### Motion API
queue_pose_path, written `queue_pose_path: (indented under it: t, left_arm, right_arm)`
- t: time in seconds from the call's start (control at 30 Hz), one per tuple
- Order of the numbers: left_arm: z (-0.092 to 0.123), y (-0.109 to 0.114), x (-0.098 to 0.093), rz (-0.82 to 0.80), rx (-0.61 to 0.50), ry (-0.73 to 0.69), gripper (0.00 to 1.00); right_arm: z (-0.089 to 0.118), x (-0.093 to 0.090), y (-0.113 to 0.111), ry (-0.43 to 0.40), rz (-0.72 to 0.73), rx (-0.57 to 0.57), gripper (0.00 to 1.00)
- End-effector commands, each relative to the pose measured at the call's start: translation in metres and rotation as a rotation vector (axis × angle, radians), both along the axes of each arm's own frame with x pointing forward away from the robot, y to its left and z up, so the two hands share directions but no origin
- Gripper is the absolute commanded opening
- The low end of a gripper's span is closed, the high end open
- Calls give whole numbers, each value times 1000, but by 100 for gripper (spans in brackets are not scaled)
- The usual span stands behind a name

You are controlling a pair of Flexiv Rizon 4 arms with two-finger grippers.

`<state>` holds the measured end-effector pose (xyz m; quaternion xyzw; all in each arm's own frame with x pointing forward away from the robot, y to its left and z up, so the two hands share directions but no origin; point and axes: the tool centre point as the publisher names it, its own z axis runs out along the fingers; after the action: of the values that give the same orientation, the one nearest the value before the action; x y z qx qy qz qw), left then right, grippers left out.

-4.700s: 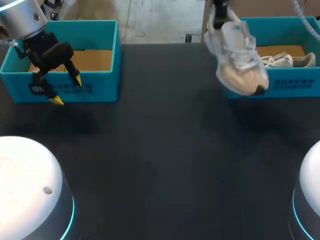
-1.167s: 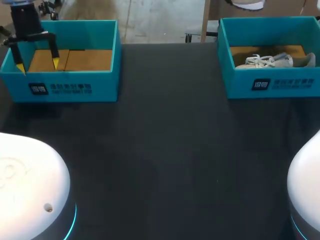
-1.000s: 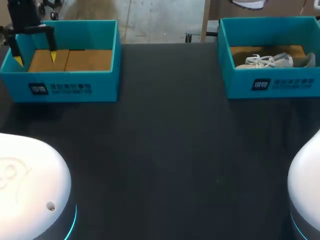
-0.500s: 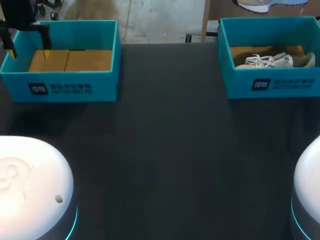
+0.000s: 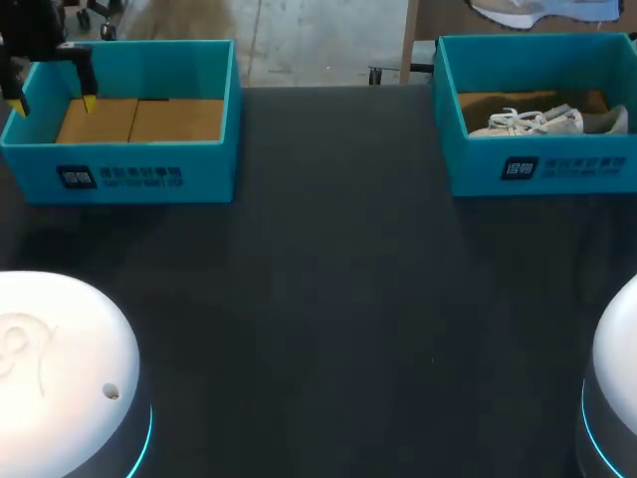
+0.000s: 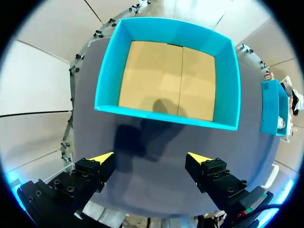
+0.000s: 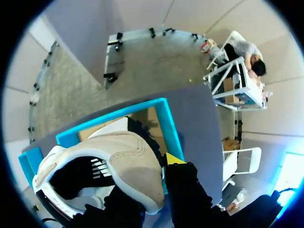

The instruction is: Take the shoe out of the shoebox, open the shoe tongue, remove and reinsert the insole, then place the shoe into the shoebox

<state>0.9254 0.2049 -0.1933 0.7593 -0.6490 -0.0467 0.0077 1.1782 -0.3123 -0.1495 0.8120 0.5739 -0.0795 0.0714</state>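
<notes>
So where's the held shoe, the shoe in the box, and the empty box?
held shoe (image 7: 127, 159): right wrist view, tan upper.
shoe in box (image 5: 549, 121): head view, pale upper.
empty box (image 5: 204, 167): head view, front wall.

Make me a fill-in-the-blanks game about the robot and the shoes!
The left shoebox is ___.
The left pincer has its fingers ___.
The shoe in the right shoebox has white ___.
The right pincer is ___ on the lifted shoe.
Missing words: empty, open, laces, shut.
</notes>
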Motion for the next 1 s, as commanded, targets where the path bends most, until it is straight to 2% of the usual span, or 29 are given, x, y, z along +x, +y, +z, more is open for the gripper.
queue_pose_path:
  t: [0.03,0.53,0.77,1.0]
  left_arm:
    - [-1,2,17,-5,7,76,100]
    - [-1,2,17,-5,7,76,100]
    - [-1,2,17,-5,7,76,100]
    - [-1,2,17,-5,7,76,100]
  right_arm:
    - [-7,11,-6,32,-46,-13,0]
    - [-7,11,-6,32,-46,-13,0]
    - [-32,-4,-19,47,-82,-3,0]
    - [-51,-12,-15,27,-36,-21,0]
